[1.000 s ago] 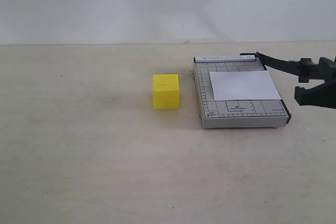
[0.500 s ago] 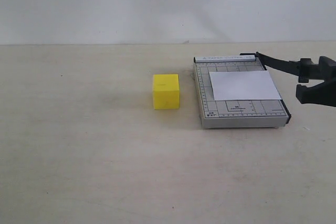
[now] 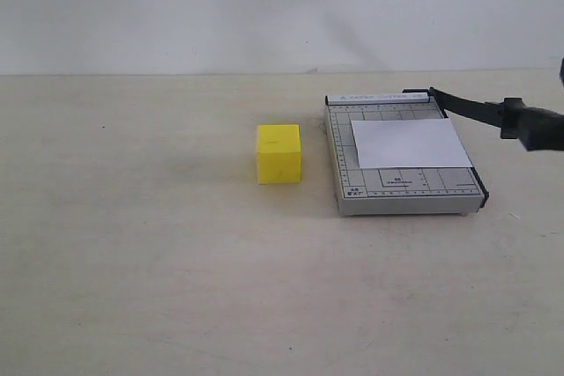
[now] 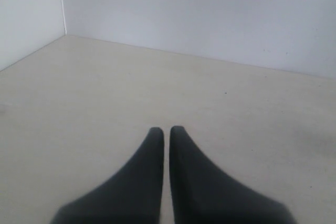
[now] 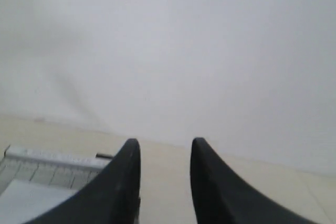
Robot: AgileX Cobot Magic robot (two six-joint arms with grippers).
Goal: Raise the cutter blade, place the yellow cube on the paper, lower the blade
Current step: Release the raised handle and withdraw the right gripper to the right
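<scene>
The yellow cube (image 3: 278, 153) stands on the table, left of the grey gridded cutter base (image 3: 352, 169). The white paper (image 3: 410, 143) lies flat on that base. The cutter blade (image 3: 467, 106) is raised, slanting from its hinge at the base's far corner out to its thick black handle (image 3: 536, 128) at the right edge of the exterior view. My right gripper (image 5: 164, 148) is open with nothing between its fingers; its wrist view shows the cutter base (image 5: 37, 160) and a corner of the paper (image 5: 23, 199). My left gripper (image 4: 164, 129) is shut on nothing above bare table.
The beige table (image 3: 159, 253) runs back to a white wall (image 3: 264, 6). In the left wrist view a second white wall (image 4: 26, 14) meets it at a corner. A sliver of the right arm shows at the exterior view's right edge.
My right gripper has let go of the blade handle and drawn off to the right, almost out of the exterior view. The blade stays raised. Cube and paper have not moved.
</scene>
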